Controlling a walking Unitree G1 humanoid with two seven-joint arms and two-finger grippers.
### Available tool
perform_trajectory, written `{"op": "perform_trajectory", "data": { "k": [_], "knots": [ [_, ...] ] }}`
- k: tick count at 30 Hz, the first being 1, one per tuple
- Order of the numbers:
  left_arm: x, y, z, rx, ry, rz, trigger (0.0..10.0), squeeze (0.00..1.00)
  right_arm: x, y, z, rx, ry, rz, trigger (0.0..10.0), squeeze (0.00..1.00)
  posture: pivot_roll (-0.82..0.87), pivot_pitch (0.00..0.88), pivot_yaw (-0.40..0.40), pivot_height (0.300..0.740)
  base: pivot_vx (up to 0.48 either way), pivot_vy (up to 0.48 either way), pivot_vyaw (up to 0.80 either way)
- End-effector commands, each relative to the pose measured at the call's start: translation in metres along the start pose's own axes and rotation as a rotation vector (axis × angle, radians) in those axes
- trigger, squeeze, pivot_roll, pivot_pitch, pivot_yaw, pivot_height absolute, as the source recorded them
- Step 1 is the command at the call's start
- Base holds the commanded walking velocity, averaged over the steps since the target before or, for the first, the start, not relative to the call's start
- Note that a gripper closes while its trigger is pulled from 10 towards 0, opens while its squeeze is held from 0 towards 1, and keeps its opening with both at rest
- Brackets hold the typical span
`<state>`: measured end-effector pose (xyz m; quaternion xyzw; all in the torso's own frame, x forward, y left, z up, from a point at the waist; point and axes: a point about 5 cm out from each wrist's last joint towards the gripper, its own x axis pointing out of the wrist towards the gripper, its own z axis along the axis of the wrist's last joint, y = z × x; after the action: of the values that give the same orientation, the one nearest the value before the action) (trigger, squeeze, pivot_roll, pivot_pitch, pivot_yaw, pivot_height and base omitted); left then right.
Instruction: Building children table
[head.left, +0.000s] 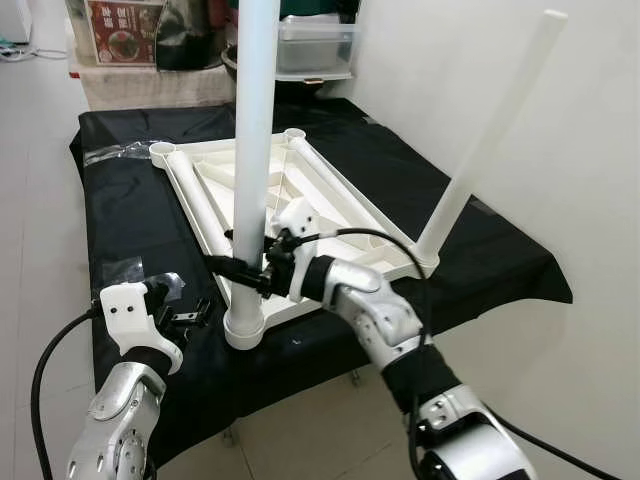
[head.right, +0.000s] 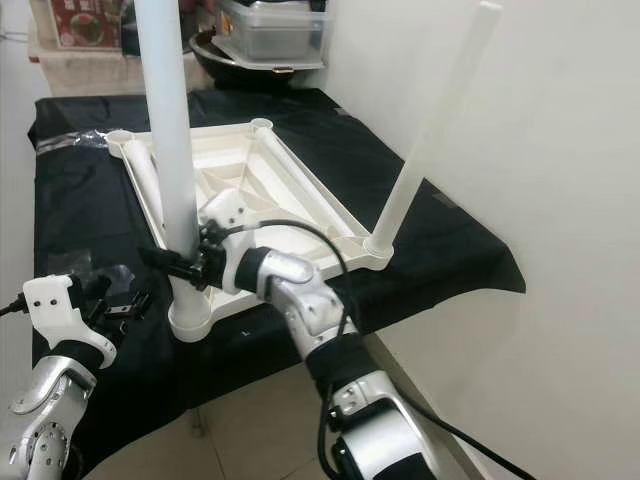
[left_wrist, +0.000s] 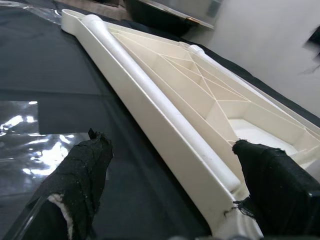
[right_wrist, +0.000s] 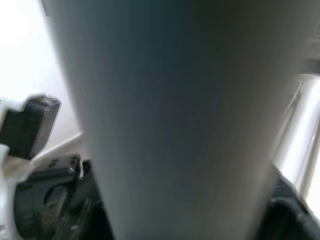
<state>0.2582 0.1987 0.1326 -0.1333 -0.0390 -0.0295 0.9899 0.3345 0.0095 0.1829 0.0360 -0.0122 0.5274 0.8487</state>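
A white plastic table top lies upside down on the black-covered tabletop, with its ribbed underside facing up. It sits roughly in the middle of the tabletop, and its near corner stops a little short of the near edge.

One leg stands upright in the socket at this near corner. The right gripper holds this leg low down, just above the socket, with its black fingers closed around the tube. In the right wrist view the leg is very close and blurred.

A second leg stands in the socket at the right corner of the frame, near the right edge of the tabletop. It tilts outward, toward the white wall. A third leg lies flat inside the frame, along its left side. The two far sockets have no upright leg in them.

The left gripper hovers over the near left part of the tabletop, just beside the near socket and not touching anything. Its fingers are spread wide, and the left wrist view looks between them along the lying leg.

A piece of clear film lies at the far left corner of the tabletop. Beyond the far edge stand a clear lidded box and a carton.
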Motion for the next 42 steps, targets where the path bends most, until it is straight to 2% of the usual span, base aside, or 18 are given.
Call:
{"op": "perform_trajectory", "data": {
  "k": [1, 3, 5, 7, 11, 12, 13, 15, 16, 19, 20, 25, 32, 33, 36, 39, 40, 42],
  "knots": [
    [-0.001, -0.002, -0.002, -0.014, 0.003, -0.004, 10.0, 0.0, -0.007, -0.027, -0.006, 0.038, 0.033, -0.305, 0.0, 0.0, 0.18, 0.0, -0.168, 0.74, 0.0, 0.0, 0.0],
    [-0.002, -0.002, -0.002, -0.014, 0.003, -0.004, 10.0, 0.0, -0.016, -0.044, -0.014, 0.078, 0.089, -0.519, 0.0, 0.0, 0.18, 0.0, -0.166, 0.74, 0.0, 0.0, 0.0],
    [-0.002, -0.002, -0.002, -0.014, 0.003, -0.004, 10.0, 0.0, -0.016, -0.044, -0.014, 0.078, 0.089, -0.519, 0.0, 0.0, 0.18, 0.0, -0.166, 0.74, 0.0, 0.0, 0.0],
    [-0.002, -0.002, -0.002, -0.015, 0.003, -0.005, 10.0, 0.0, -0.047, -0.067, -0.031, 0.106, 0.187, -0.9, 0.0, 0.0, 0.18, 0.0, -0.164, 0.74, 0.0, 0.0, 0.0],
    [-0.002, -0.002, -0.002, -0.015, 0.004, -0.007, 10.0, 0.0, -0.07, -0.071, -0.044, 0.101, 0.236, -1.062, 0.0, 0.0, 0.17, 0.0, -0.156, 0.74, 0.0, 0.0, 0.0],
    [-0.002, -0.002, -0.002, -0.015, 0.005, -0.008, 10.0, 0.0, -0.068, -0.064, -0.047, 0.121, 0.239, -0.994, 9.5, 0.0, 0.16, 0.0, -0.151, 0.74, 0.0, 0.0, 0.0],
    [-0.002, -0.001, -0.002, -0.014, 0.006, -0.01, 10.0, 0.0, -0.059, -0.054, -0.042, 0.096, 0.211, -0.871, 10.0, 0.0, 0.16, 0.0, -0.146, 0.74, 0.0, 0.0, 0.0],
    [-0.002, -0.001, -0.002, -0.014, 0.007, -0.011, 10.0, 0.0, -0.054, -0.047, -0.039, 0.075, 0.192, -0.79, 10.0, 0.0, 0.16, 0.0, -0.146, 0.74, 0.0, 0.0, 0.0],
    [-0.002, -0.001, -0.002, -0.014, 0.008, -0.012, 10.0, 0.0, -0.05, -0.044, -0.03, 0.076, 0.119, -0.734, 10.0, 1.0, 0.16, 0.0, -0.145, 0.74, 0.0, 0.0, 0.0],
    [0.0, -0.001, -0.002, -0.014, 0.009, -0.015, 10.0, 0.0, -0.036, -0.039, -0.01, 0.085, 0.022, -0.512, 10.0, 1.0, 0.16, 0.0, -0.15, 0.74, 0.0, 0.0, 0.0],
    [0.0, -0.001, -0.002, -0.014, 0.008, -0.014, 10.0, 0.0, -0.03, -0.036, -0.003, 0.07, -0.001, -0.419, 10.0, 0.0, 0.16, 0.0, -0.152, 0.74, 0.0, 0.0, 0.0],
    [0.0, -0.001, -0.002, -0.015, 0.003, -0.009, 10.0, 0.0, -0.027, -0.012, 0.02, -0.021, -0.055, 0.022, 10.0, 0.0, 0.17, 0.0, -0.16, 0.74, 0.0, 0.0, 0.0],
    [0.0, -0.001, -0.002, -0.016, -0.001, -0.004, 10.0, 0.0, -0.027, -0.003, 0.019, -0.081, -0.02, 0.165, 10.0, 0.0, 0.18, 0.0, -0.171, 0.74, 0.0, 0.0, 0.0],
    [0.0, -0.001, -0.002, -0.017, -0.002, -0.003, 10.0, 0.0, -0.022, -0.008, 0.013, -0.072, -0.012, 0.089, 0.0, 0.0, 0.18, 0.0, -0.174, 0.74, 0.0, 0.0, 0.0],
    [-0.001, -0.002, -0.001, -0.017, -0.003, -0.003, 10.0, 0.0, -0.016, -0.021, 0.009, -0.044, -0.012, -0.071, 0.0, 0.0, 0.18, 0.0, -0.172, 0.74, 0.0, 0.0, 0.0],
    [-0.002, -0.002, -0.001, -0.019, -0.004, -0.002, 10.0, 0.0, -0.026, -0.058, -0.008, 0.077, 0.107, -0.572, 0.0, 0.0, 0.17, 0.0, -0.166, 0.74, 0.0, 0.0, 0.0],
    [-0.002, -0.002, -0.001, -0.019, -0.004, -0.002, 10.0, 0.0, -0.026, -0.058, -0.008, 0.077, 0.107, -0.572, 0.0, 0.0, 0.17, 0.0, -0.166, 0.74, 0.0, 0.0, 0.0],
    [-0.002, -0.002, 0.0, -0.021, -0.004, -0.004, 10.0, 0.0, -0.054, -0.078, -0.032, 0.159, 0.214, -0.946, 0.0, 0.0, 0.16, 0.0, -0.161, 0.74, 0.0, 0.0, 0.0]
  ]
}}
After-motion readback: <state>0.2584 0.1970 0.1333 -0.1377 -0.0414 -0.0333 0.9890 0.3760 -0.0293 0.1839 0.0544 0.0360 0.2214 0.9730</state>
